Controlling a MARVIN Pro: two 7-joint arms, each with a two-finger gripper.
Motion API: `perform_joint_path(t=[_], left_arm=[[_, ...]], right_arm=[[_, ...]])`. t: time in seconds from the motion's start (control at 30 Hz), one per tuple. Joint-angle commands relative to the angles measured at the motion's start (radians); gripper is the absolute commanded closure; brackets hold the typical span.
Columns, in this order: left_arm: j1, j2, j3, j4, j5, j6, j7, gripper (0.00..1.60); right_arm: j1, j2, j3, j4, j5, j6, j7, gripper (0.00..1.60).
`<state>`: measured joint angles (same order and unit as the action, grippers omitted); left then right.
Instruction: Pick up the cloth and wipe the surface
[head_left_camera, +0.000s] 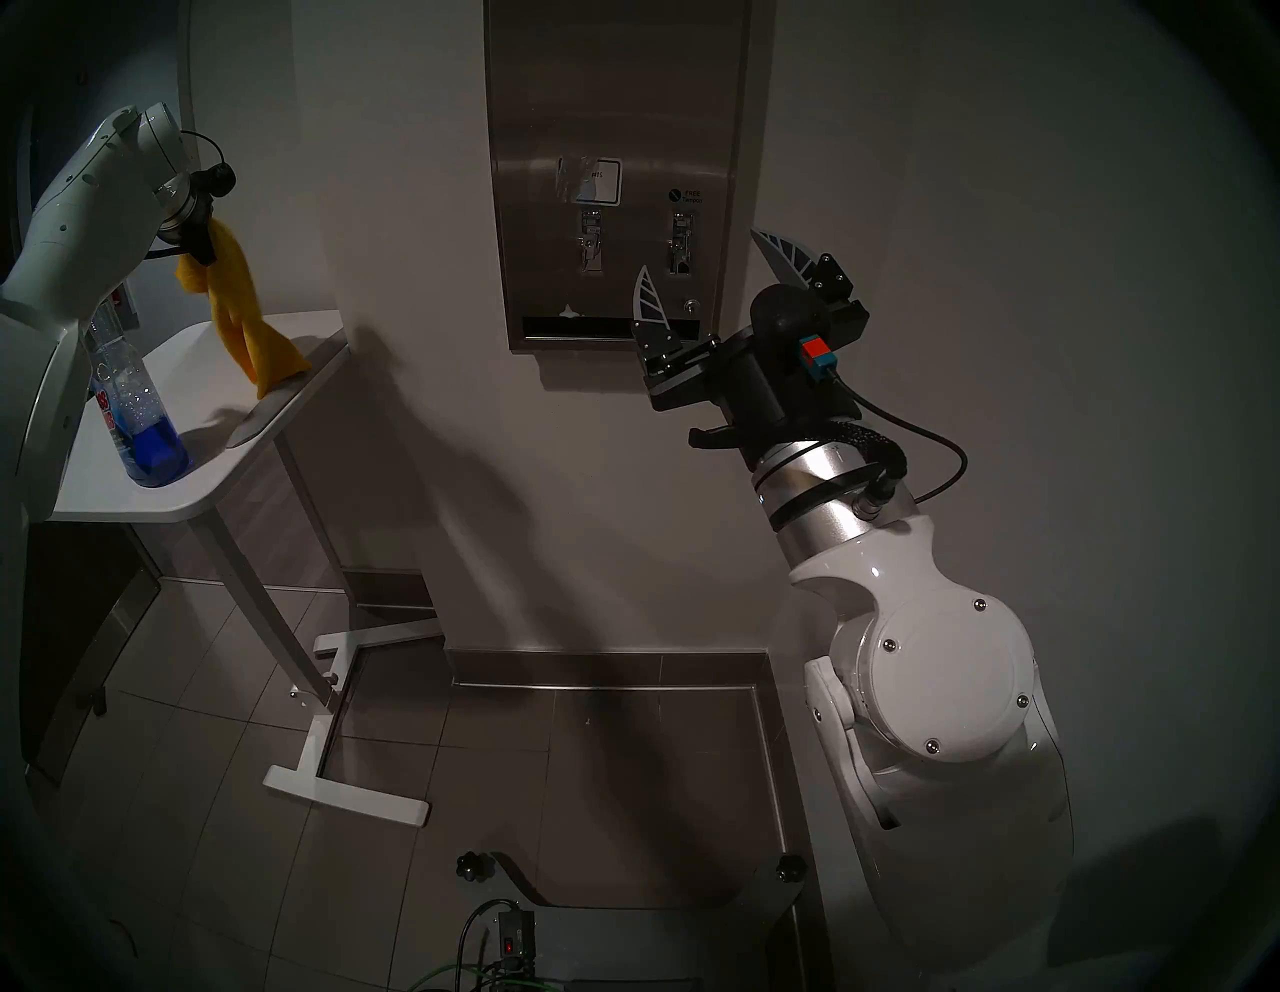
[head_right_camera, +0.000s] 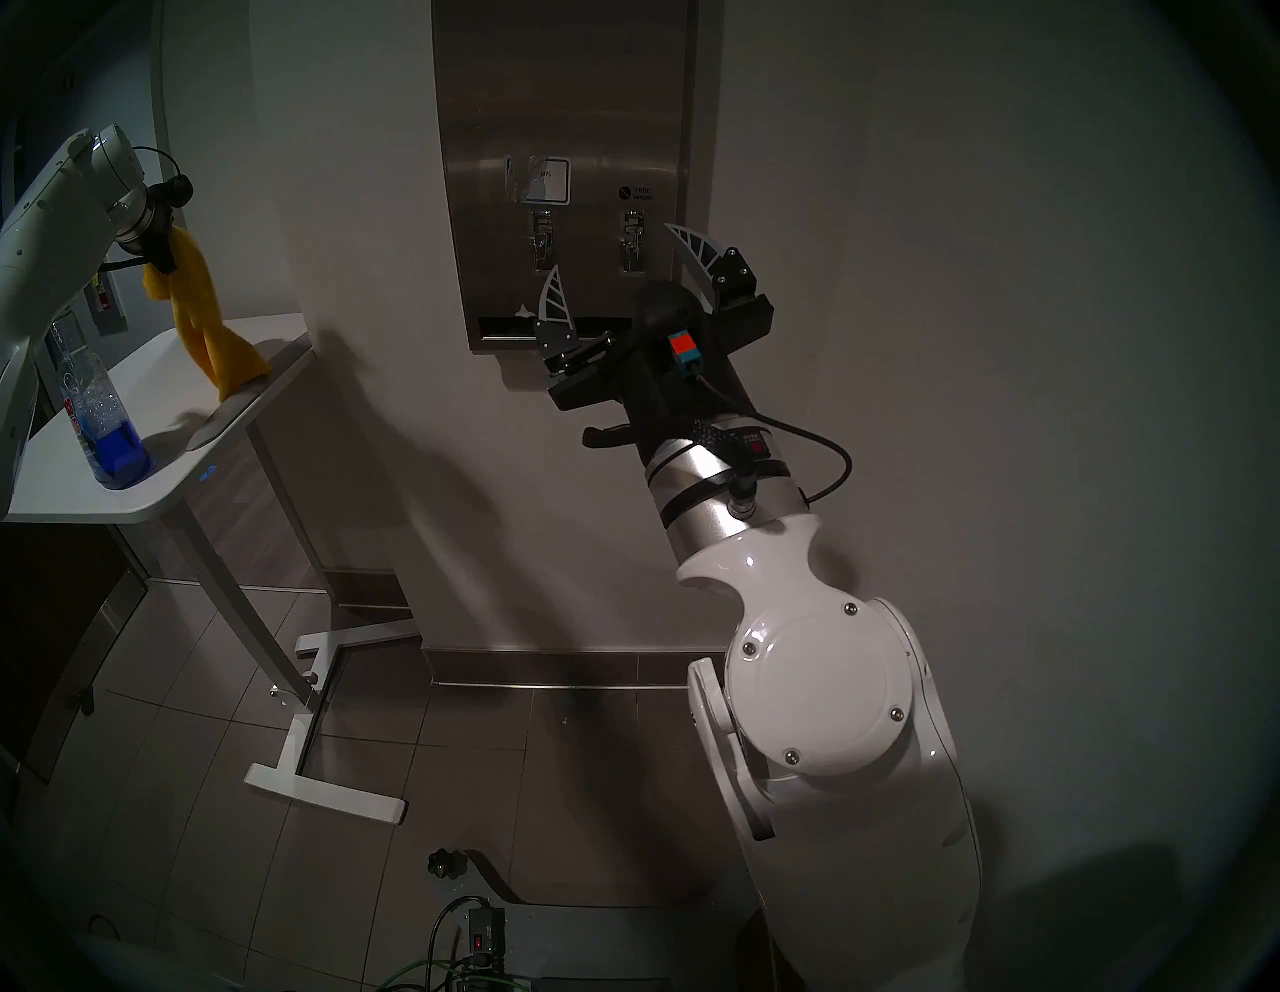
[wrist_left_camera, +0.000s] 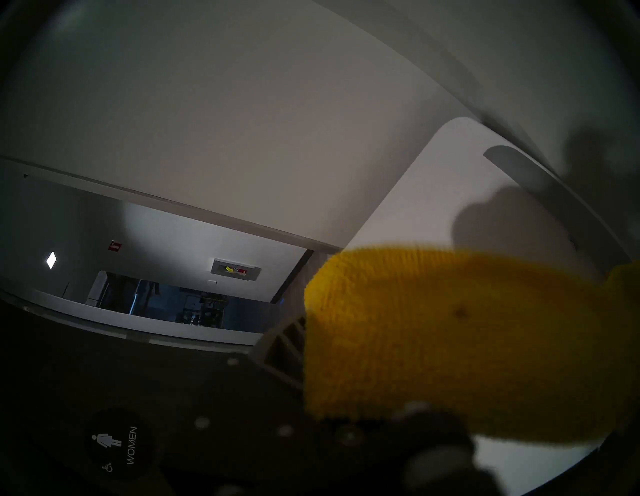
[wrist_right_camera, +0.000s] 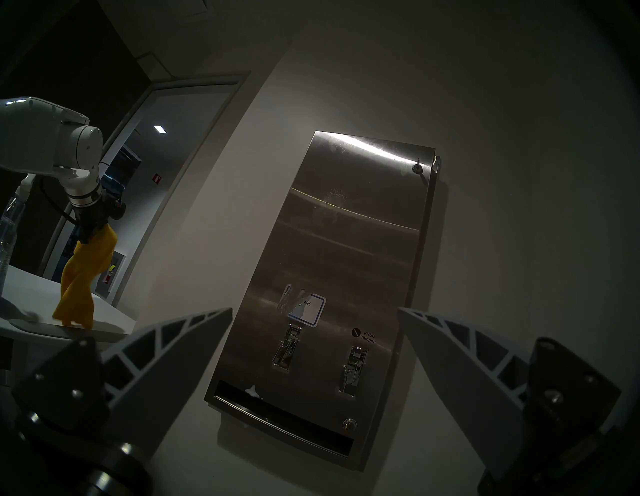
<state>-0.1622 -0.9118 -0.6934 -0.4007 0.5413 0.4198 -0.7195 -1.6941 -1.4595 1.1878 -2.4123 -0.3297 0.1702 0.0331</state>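
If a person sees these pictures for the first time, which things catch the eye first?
First, the soft mustard-yellow cloth hanging from the left tool, its lower end reaching the white tabletop. Then the tall brushed stainless-steel dispenser front on the wall, with the open right tool before it.

The right arm (head_left_camera: 949, 693) has a shiny white shell with a big round cap and small silver screws. Next comes a silver ring with black bands. A black cable (head_left_camera: 928, 443) loops beside it. The right gripper (head_left_camera: 720, 273) is black, with pale ribbed fingers (head_left_camera: 651, 298) and a red-and-blue block (head_left_camera: 819, 358).
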Motion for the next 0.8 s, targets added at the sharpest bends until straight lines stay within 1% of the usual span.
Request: perform_joint_path(t=[0.0, 0.13, 0.23, 0.33, 0.37, 0.4, 0.5, 0.53, 0.57, 0.77], left_arm=[[-0.097, -0.03, 0.0, 0.005, 0.014, -0.004, -0.021, 0.0], [-0.12, -0.051, 0.012, 0.026, 0.022, -0.016, -0.051, 0.0], [-0.12, -0.062, 0.007, 0.027, 0.018, -0.017, -0.063, 0.0], [-0.126, -0.074, 0.019, 0.043, 0.028, -0.016, -0.076, 0.0], [-0.125, -0.073, 0.022, 0.048, 0.033, -0.02, -0.078, 0.14], [-0.126, -0.072, 0.021, 0.052, 0.033, -0.023, -0.084, 1.6], [-0.125, -0.067, 0.031, 0.064, 0.046, -0.029, -0.084, 1.6], [-0.127, -0.066, 0.033, 0.067, 0.05, -0.033, -0.086, 0.9], [-0.127, -0.064, 0.035, 0.071, 0.052, -0.036, -0.088, 0.0], [-0.137, -0.06, 0.059, 0.097, 0.076, -0.056, -0.094, 0.0]], right_arm=[[0.004, 0.001, -0.002, -0.031, -0.001, -0.02, -0.004, 0.0], [0.001, 0.002, -0.003, -0.031, -0.001, -0.026, -0.004, 0.0], [-0.001, 0.002, -0.004, -0.031, 0.0, -0.027, -0.004, 0.0], [-0.002, 0.003, -0.004, -0.031, -0.001, -0.032, -0.004, 0.0], [-0.002, 0.003, -0.004, -0.031, -0.001, -0.034, -0.004, 0.0], [-0.003, 0.003, -0.003, -0.031, -0.002, -0.035, -0.005, 0.0], [-0.006, 0.005, 0.001, -0.031, -0.002, -0.039, -0.008, 0.0], [-0.008, 0.005, 0.002, -0.031, -0.002, -0.041, -0.008, 0.0], [-0.01, 0.006, 0.003, -0.031, -0.002, -0.042, -0.009, 0.0], [-0.017, 0.008, 0.001, -0.031, 0.0, -0.05, -0.009, 0.0]])
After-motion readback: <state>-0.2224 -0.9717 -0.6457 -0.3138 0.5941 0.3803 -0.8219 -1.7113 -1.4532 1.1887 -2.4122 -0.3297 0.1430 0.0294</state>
